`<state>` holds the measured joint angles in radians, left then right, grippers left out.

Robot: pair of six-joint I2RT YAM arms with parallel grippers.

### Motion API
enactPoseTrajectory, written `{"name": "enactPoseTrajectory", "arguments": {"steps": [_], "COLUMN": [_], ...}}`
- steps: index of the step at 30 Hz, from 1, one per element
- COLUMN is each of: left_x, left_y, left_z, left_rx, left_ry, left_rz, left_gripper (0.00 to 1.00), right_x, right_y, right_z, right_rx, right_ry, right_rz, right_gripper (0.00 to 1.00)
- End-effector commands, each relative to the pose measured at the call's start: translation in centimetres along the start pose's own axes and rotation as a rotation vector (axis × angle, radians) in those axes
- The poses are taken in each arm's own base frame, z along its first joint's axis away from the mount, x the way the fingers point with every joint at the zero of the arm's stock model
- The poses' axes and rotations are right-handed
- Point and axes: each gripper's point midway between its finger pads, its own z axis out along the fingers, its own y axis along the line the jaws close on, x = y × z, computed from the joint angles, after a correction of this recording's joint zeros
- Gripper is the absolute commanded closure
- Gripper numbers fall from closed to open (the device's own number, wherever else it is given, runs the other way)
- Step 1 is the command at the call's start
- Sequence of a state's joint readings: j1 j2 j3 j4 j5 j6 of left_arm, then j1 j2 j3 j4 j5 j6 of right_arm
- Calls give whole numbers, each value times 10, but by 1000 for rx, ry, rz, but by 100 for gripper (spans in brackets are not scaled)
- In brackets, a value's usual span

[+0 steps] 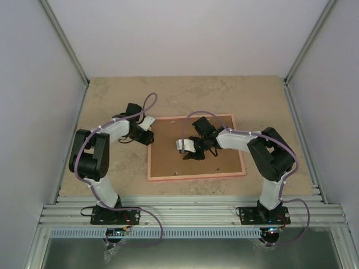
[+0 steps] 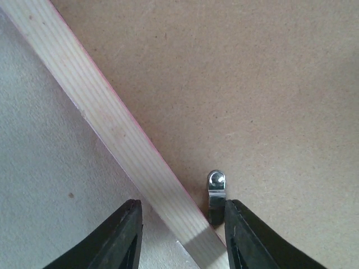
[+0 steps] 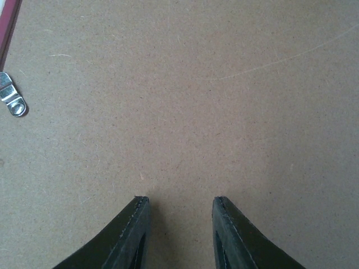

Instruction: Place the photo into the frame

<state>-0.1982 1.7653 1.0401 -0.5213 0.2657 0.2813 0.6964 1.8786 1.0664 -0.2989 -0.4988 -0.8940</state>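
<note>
The pink frame point(image 1: 196, 177) lies face down on the table, filled by a brown backing board point(image 1: 224, 159). The photo is hidden. My left gripper point(image 1: 147, 136) is open at the frame's left edge. In the left wrist view it point(image 2: 182, 224) straddles the pale wooden rail point(image 2: 112, 123), and its right fingertip point(image 2: 241, 224) is beside a small metal clip point(image 2: 216, 188) on the board point(image 2: 252, 84). My right gripper point(image 1: 189, 154) is open and empty over the middle of the board point(image 3: 196, 101), just above it point(image 3: 180, 216).
A second metal clip point(image 3: 12, 96) sits on the board near the frame's pink edge point(image 3: 7, 22). The beige table point(image 1: 185, 89) is bounded by grey walls on three sides and a slotted metal rail point(image 1: 190, 213) at the front.
</note>
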Motion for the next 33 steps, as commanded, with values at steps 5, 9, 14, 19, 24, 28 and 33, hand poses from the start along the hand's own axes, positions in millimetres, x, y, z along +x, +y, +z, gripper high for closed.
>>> {"name": "enactPoseTrajectory", "arguments": {"steps": [5,9,14,19,24,28,33], "left_x": [-23,-14,11,37,56,55,51], "left_y": [-3,6,13,16,20,24,38], "left_z": [-15,-4,10,23,33,31,28], "left_rx": [45,3,-43,-111,-179,-219,-296], "left_ry": [-91,-49,40,132,205,204,209], "left_rz": [-63,-93,-63,16,73,124,152], "left_gripper": [59,63,68,72,62,57,63], "right_x": [66,66,64,64,62,65,70], "right_y": [40,38,35,33,29,30,32], "right_z": [13,14,14,14,15,15,13], "right_rx": [-118,-115,-103,-94,-89,-88,-89], "right_ry": [231,232,227,227,225,232,250], "right_rz": [106,108,103,96,98,89,77], "right_gripper": [67,67,67,67,67,67,68]}}
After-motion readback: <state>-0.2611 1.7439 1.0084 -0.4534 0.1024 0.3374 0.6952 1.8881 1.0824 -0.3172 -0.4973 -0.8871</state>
